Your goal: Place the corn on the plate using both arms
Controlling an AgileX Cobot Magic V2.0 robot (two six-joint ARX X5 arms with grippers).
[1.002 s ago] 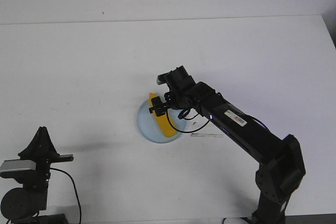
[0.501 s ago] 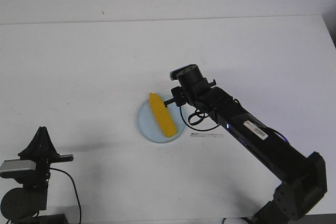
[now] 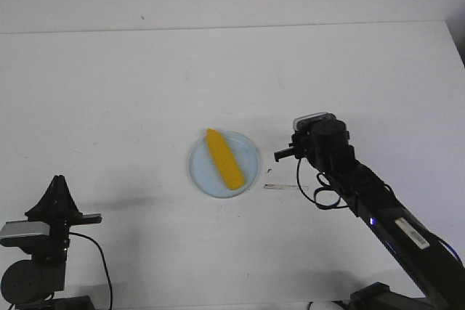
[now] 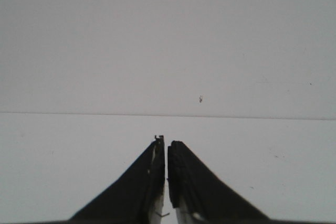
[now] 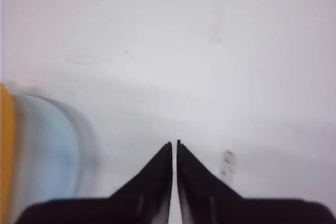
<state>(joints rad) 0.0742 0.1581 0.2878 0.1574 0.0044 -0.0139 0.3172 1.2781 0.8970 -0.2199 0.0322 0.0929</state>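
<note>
The bright yellow corn cob point(image 3: 224, 159) lies diagonally inside the round pale-blue plate point(image 3: 200, 174), apparently delivered; the black right gripper point(image 3: 279, 155) sits beside the plate, fingers closed and empty; the left gripper point(image 4: 166, 153), parked well apart, is likewise closed on nothing.

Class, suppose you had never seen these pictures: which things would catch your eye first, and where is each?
First, the bright yellow corn cob, lying diagonally on the round pale-blue plate mid-table. Next, the black right arm's gripper, shut and empty, just right of the plate. The left gripper sits shut at the near left corner.
</note>
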